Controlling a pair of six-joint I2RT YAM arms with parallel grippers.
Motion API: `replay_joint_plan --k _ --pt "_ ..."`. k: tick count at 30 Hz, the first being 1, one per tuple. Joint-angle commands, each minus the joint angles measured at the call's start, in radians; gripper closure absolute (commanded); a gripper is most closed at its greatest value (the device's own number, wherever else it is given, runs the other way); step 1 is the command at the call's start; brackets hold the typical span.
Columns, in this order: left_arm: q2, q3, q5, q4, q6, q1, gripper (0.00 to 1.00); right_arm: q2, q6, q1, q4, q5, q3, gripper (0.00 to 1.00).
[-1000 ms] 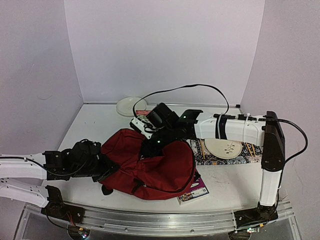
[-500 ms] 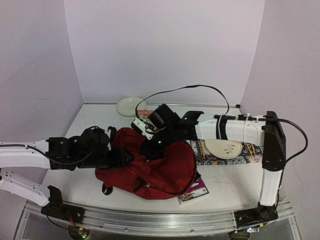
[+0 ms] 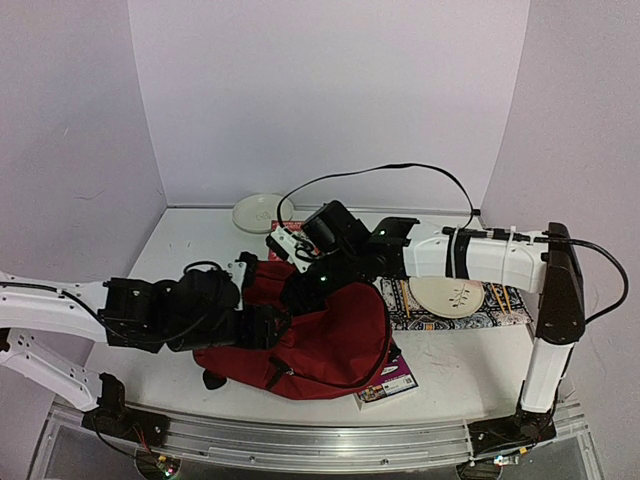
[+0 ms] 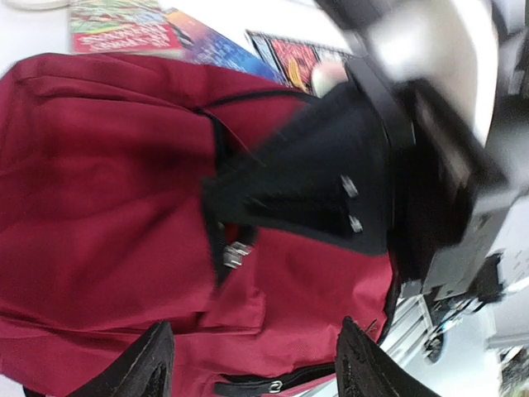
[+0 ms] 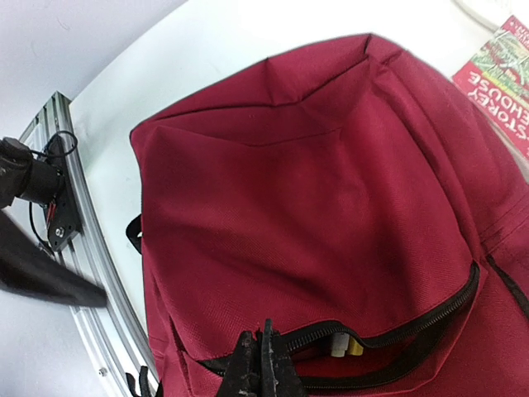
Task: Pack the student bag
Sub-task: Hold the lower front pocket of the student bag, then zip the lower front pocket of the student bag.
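Note:
The student bag (image 3: 335,340) is a dark red backpack lying flat in the middle of the table. My right gripper (image 3: 298,292) reaches over its far side. In the right wrist view this gripper (image 5: 264,364) is shut, pinching the black zip (image 5: 397,327) at the edge of a part-open pocket. White and yellow things (image 5: 343,343) show inside the pocket. My left gripper (image 3: 262,322) hovers over the bag's left half. In the left wrist view its fingers (image 4: 149,368) stand wide apart above the red fabric (image 4: 107,165), holding nothing.
A book (image 3: 392,380) pokes out from under the bag's right corner. Another book (image 3: 283,227) and a pale plate (image 3: 258,212) lie at the back. At the right, a patterned mat (image 3: 430,318) carries a plate (image 3: 447,296) and pencils. The metal rail (image 3: 330,445) runs along the near edge.
My left arm has swung right over the bag and its gripper has opened, letting go of the bag's left side. The right gripper has stayed shut on the zip.

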Motion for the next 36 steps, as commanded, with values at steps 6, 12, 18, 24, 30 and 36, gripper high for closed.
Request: replay_joint_plan --k 6,12,18,24,30,36 --pt "0.119 0.049 -0.232 0.013 0.032 -0.062 0.28 -0.05 0.038 0.002 0.007 0.004 0.001 1.0" --pt "0.167 0.052 -0.244 0.024 0.068 -0.073 0.26 -0.047 0.045 0.005 0.012 -0.008 -0.002 1.0" --pt "0.256 0.068 -0.254 0.027 0.076 -0.105 0.29 -0.045 0.048 0.006 0.015 -0.011 0.006 1.0" --pt "0.241 -0.005 -0.273 0.026 0.008 -0.118 0.7 -0.058 0.049 0.006 0.015 0.02 0.001 1.0" --pt "0.257 -0.019 -0.269 0.026 0.018 -0.169 1.0 -0.054 0.066 0.006 0.014 0.104 0.0 1.0" --pt "0.266 -0.052 -0.268 0.026 -0.016 -0.233 1.0 -0.059 0.133 -0.035 0.006 0.204 -0.012 1.0"
